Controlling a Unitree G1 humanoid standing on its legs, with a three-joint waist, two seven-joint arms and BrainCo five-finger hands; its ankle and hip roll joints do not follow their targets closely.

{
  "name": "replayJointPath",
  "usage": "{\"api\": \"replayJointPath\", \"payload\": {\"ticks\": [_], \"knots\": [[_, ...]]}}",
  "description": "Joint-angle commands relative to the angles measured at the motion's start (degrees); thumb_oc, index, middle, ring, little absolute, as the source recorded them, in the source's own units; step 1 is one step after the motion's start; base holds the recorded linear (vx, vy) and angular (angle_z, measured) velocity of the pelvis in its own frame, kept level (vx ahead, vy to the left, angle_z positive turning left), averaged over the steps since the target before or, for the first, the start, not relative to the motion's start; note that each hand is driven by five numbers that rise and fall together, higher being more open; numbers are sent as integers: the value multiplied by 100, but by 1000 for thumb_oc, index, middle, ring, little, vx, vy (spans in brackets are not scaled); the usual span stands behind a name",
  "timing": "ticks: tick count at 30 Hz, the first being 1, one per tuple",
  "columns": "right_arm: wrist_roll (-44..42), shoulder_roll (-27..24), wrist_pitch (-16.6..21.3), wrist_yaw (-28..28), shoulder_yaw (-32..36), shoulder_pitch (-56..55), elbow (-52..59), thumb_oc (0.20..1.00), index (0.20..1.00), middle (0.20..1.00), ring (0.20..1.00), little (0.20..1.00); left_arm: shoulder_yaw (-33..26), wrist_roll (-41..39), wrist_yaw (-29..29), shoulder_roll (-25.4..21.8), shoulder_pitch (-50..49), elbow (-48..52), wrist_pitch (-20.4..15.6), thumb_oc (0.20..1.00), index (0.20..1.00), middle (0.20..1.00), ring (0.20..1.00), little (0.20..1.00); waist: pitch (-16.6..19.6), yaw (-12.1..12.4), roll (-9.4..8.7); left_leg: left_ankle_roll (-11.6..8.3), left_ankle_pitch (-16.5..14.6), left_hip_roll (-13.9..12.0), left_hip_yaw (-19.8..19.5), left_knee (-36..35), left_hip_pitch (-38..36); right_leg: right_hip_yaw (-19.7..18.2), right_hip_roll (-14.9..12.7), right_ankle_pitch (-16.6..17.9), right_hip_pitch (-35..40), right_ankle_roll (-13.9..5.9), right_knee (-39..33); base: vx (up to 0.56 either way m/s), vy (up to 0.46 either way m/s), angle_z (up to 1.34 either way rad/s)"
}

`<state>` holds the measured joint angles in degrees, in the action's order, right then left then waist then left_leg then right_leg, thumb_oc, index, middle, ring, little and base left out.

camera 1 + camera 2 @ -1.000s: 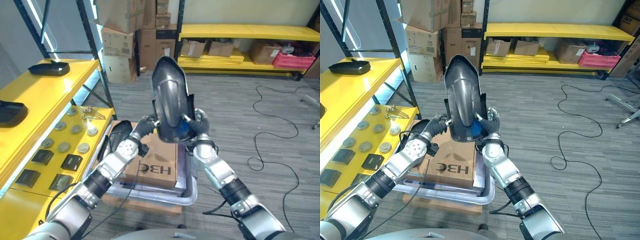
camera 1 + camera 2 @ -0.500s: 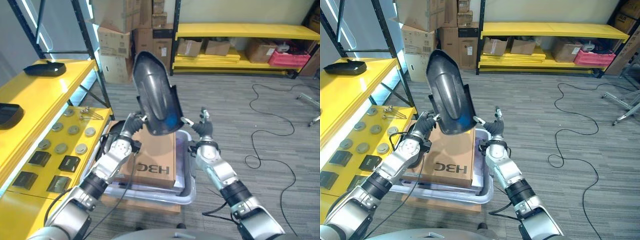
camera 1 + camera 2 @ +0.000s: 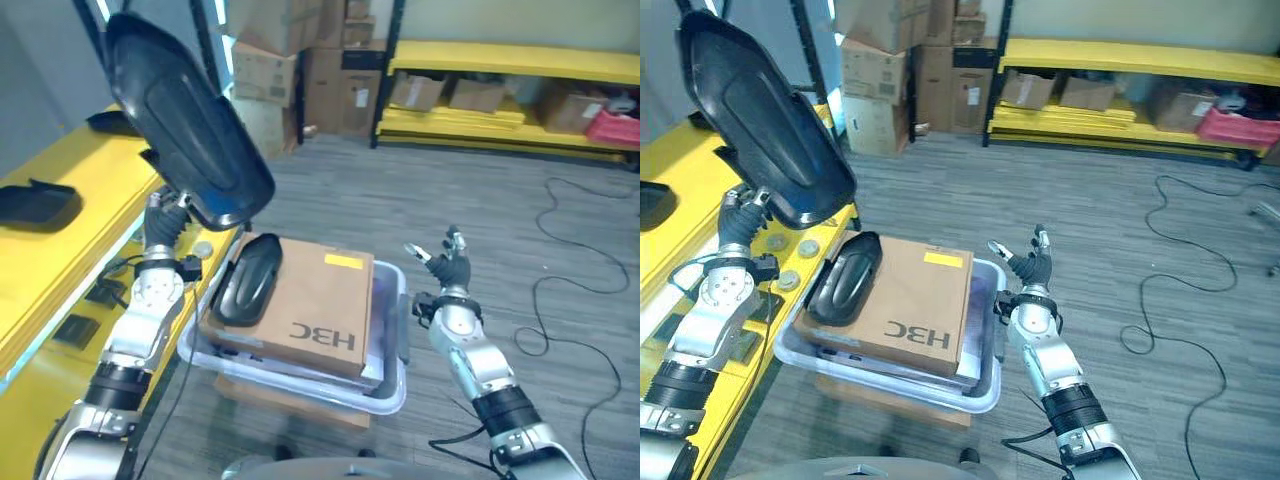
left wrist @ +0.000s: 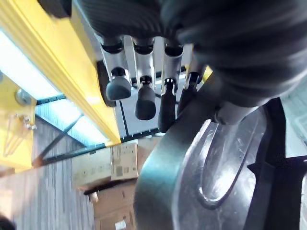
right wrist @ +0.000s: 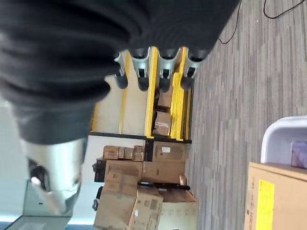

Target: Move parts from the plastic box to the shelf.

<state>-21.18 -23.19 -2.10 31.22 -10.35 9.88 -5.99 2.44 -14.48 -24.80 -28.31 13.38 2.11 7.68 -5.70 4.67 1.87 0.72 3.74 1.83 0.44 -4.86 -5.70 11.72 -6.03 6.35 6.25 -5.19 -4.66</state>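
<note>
A large black curved shell part (image 3: 185,140) is held high at the left, above the edge of the yellow shelf (image 3: 55,255). My left hand (image 3: 160,225) grips its lower end from below; in the left wrist view the fingers (image 4: 144,96) lie against the part (image 4: 206,177). A smaller black part (image 3: 245,290) lies on a cardboard box (image 3: 310,310) inside the clear plastic box (image 3: 392,385). My right hand (image 3: 447,272) hovers open just right of the plastic box, fingers (image 5: 163,72) straight and holding nothing.
Another black part (image 3: 35,205) rests on the yellow shelf top. Round metal discs (image 3: 800,247) and dark flat pieces (image 3: 105,290) lie on the lower shelf level. Stacked cardboard boxes (image 3: 290,60) and a far yellow rack (image 3: 520,65) stand behind open grey floor.
My left hand has swung the big black part left and up towards the yellow shelf. The right hand let go of it and opened beside the box. The camera turned left.
</note>
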Motion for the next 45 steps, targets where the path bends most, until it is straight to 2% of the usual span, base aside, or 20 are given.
{"api": "replayJointPath", "payload": {"ticks": [1, 4, 6, 8, 14, 17, 18, 19, 21, 24, 25, 28, 30, 32, 35, 40, 42, 43, 44, 45], "knots": [[-120, -111, 393, -6, 171, 2, 362, 1000, 1000, 1000, 1000, 1000, -159, 38, -30, -445, 301, 201, -339, 200, 200, 200, 200, 200, 202, 23, -110, 105, -286, 63, -575, 234, 180, -606, -98, -313, -216, -304, 441, -16, -2, 52], [-166, -210, 514, 146, 358, -244, 419, 1000, 1000, 1000, 1000, 1000, -182, 81, 103, -419, 175, 231, -549, 200, 200, 200, 200, 200, 232, -98, -123, 141, -149, 184, -1200, 130, 268, -1105, 272, -493, -314, -133, 657, -11, -13, 160], [-197, -236, 590, 89, 511, -331, 364, 1000, 1000, 1000, 1000, 1000, -352, 35, 79, -467, -77, 323, -739, 200, 200, 200, 200, 200, 197, -21, -143, 93, -16, 243, -1535, 117, 400, -1023, 442, -628, -380, 1, 797, -69, -81, 267], [-168, -270, 606, 86, 495, -251, 352, 1000, 1000, 1000, 1000, 1000, -486, -21, 85, -511, -246, 363, -811, 200, 200, 200, 200, 200, 156, 77, -150, 61, 68, 243, -1677, 104, 490, -916, 510, -701, -417, 80, 842, -96, -79, 137], [-168, -307, 535, -44, 481, -58, 367, 1000, 1000, 1000, 1000, 1000, -936, -239, 296, -514, -818, 453, -818, 200, 200, 200, 200, 200, 8, 351, -173, -135, 260, 161, -1671, 111, 769, -499, 579, -889, -379, 216, 889, -64, -53, 66], [-116, -286, 460, 20, 567, -87, 432, 1000, 1000, 1000, 1000, 1000, -1038, -281, 570, -374, -962, 560, -746, 200, 200, 200, 200, 200, -80, 289, -181, -308, 368, -121, -765, 147, 1015, -46, 543, -889, -262, 220, 802, -72, -35, 55], [-92, -277, 483, 0, 655, -202, 506, 1000, 1000, 1000, 1000, 1000, -1019, -283, 606, -286, -982, 585, -742, 200, 200, 200, 200, 200, -135, 195, -182, -375, 423, -290, -216, 216, 1118, 175, 520, -880, -205, 220, 785, -58, -22, 92], [-86, -276, 493, 18, 698, -261, 547, 1000, 1000, 1000, 1000, 1000, -1010, -281, 648, -249, -970, 604, -727, 200, 200, 200, 200, 200, -153, 140, -181, -410, 465, -389, 57, 253, 1180, 291, 505, -863, -196, 218, 777, -96, -10, 109], [-24, -271, 587, 35, 786, -412, 579, 1000, 1000, 1000, 1000, 1000, -920, -274, 562, -198, -939, 614, -704, 200, 200, 200, 200, 200, -224, -58, -207, -499, 546, -774, 718, 454, 1329, 552, 443, -843, -225, 261, 826, -73, 22, 165], [-111, -349, 804, -8, 806, -261, 252, 1000, 1000, 1000, 1000, 1000, -908, -313, 402, -193, -1031, 625, -718, 200, 200, 200, 200, 200, -337, -55, -214, -528, 498, -969, 707, 597, 1250, 600, 320, -939, -281, 295, 1053, -10, 132, 73], [-181, -410, 819, 57, 857, -201, 150, 1000, 1000, 1000, 1000, 1000, -983, -380, 527, -217, -1099, 625, -729, 200, 200, 200, 200, 200, -355, -44, -189, -558, 513, -1087, 807, 575, 1153, 699, 263, -1004, -270, 319, 1162, 117, 211, 22], [-170, -413, 808, 165, 944, -260, 168, 1000, 1000, 1000, 1000, 1000, -1080, -448, 682, -245, -1191, 615, -686, 200, 200, 200, 200, 200, -346, -75, -138, -688, 628, -1202, 1000, 520, 1061, 802, 208, -1121, -156, 309, 1226, 162, 164, 45], [-171, -310, 831, 228, 1008, -408, 209, 1000, 1000, 1000, 1000, 1000, -1161, -490, 849, -217, -1415, 667, -686, 200, 200, 200, 200, 200, -328, -58, -112, -650, 482, -1148, 1041, 487, 951, 856, 83, -1184, -117, 274, 1341, 188, 249, 50], [-158, -273, 836, 261, 1004, -455, 233, 1000, 1000, 1000, 1000, 1000, -1174, -462, 877, -201, -1488, 699, -677, 200, 200, 200, 200, 200, -342, -36, -94, -581, 483, -1096, 1041, 530, 955, 905, 29, -1146, -125, 282, 1375, 113, 244, 18], [-71, -204, 972, 301, 998, -464, 192, 1000, 1000, 1000, 1000, 1000, -1240, -531, 960, -216, -1639, 727, -755, 200, 200, 200, 200, 200, -278, 73, -67, -481, 285, -850, 754, 532, 819, 798, -133, -1048, -83, 170, 1277, 170, 305, 1], [-193, -179, 1037, 436, 1071, -491, 254, 1000, 1000, 1000, 1000, 1000, -1256, -584, 1046, -320, -1579, 768, -737, 200, 200, 200, 200, 200, -216, 116, -27, -315, 91, -581, 627, 514, 742, 694, -362, -935, -120, -31, 1278, 106, 208, -3], [-310, -127, 1188, 559, 1127, -545, 252, 1000, 1000, 1000, 1000, 1000, -1150, -583, 1122, -453, -1344, 711, -697, 200, 200, 200, 200, 200, -262, 70, -28, -114, -9, -348, 589, 542, 758, 492, -653, -791, -307, -248, 1875, 98, 279, 13], [-277, -73, 1307, 593, 1184, -657, 347, 1000, 1000, 1000, 1000, 1000, -1025, -534, 1056, -502, -1163, 683, -687, 200, 200, 200, 200, 200, -387, -53, 9, 86, -105, -172, 528, 633, 764, 141, -904, -398, -821, -349, 3033, 67, 304, 20], [-284, -48, 1334, 568, 1237, -759, 471, 1000, 1000, 1000, 1000, 1000, -977, -484, 986, -505, -1077, 694, -644, 200, 200, 200, 200, 200, -495, -188, 59, 179, -171, -100, 461, 729, 752, -180, -848, -204, -1214, -324, 3794, 45, 270, 28], [-332, -47, 1327, 545, 1265, -777, 508, 1000, 1000, 1000, 1000, 1000, -965, -476, 969, -515, -1041, 689, -619, 200, 200, 200, 200, 200, -510, -216, 72, 206, -170, -92, 466, 763, 777, -312, -815, -136, -1390, -296, 3992, 23, 117, 39]]}}
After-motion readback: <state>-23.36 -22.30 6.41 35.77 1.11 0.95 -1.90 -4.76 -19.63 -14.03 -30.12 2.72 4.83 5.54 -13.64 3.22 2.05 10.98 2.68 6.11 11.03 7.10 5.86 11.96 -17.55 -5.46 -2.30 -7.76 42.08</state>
